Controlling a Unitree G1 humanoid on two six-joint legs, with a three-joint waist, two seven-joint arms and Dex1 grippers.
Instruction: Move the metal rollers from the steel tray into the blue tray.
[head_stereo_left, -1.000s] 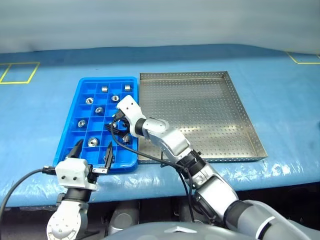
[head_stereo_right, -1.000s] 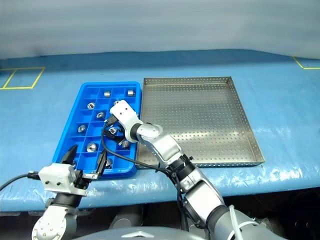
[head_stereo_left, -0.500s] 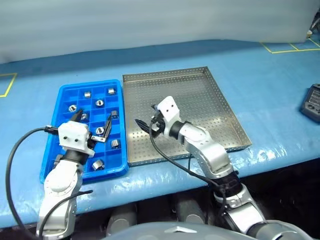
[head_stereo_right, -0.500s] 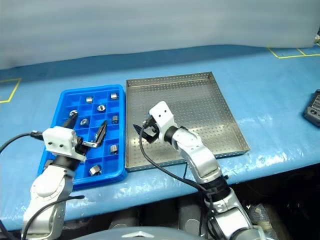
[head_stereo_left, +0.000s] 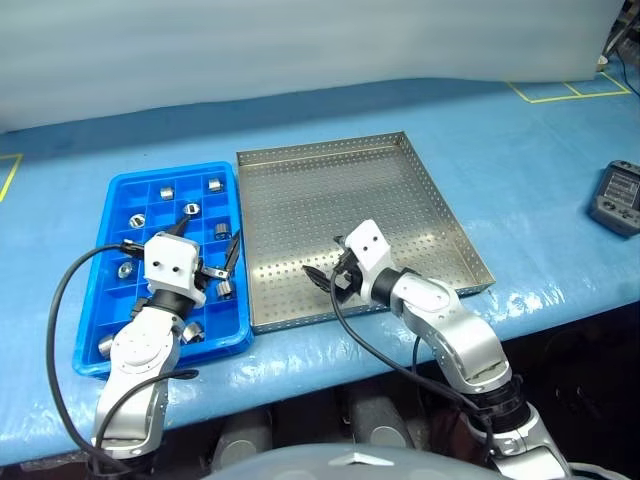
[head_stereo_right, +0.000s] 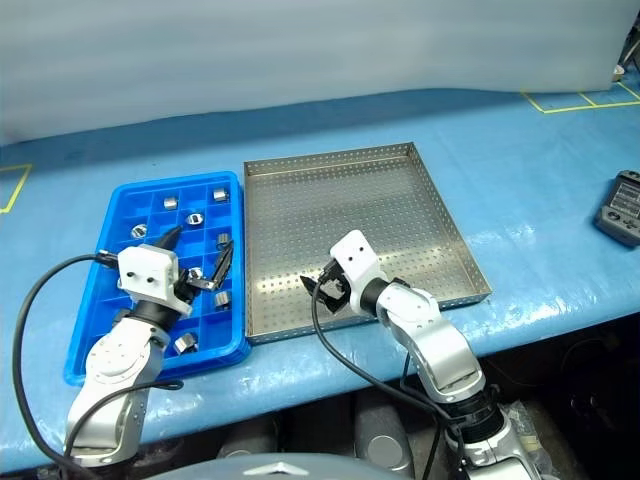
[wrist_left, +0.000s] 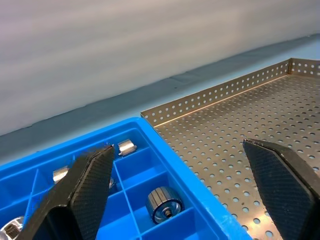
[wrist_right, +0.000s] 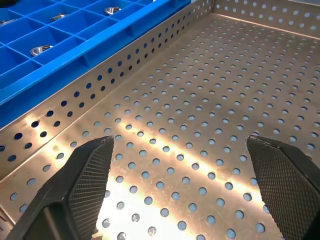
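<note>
We see the metal rollers (head_stereo_left: 217, 230) in the blue tray (head_stereo_left: 110, 247); left fingers (head_stereo_left: 231, 256) above it and right fingers (head_stereo_right: 310, 286) beside it over the steel tray (head_stereo_left: 420, 195) spread wide, empty.

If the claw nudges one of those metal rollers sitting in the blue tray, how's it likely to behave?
The metal rollers are short smooth cylinders, so one lying on its side would probably roll, though the blue tray compartment walls should stop it quickly. The shiny finish suggests it may slip between the fingers. Solid-looking metal: likely stiff, and heavy for its size.
</note>
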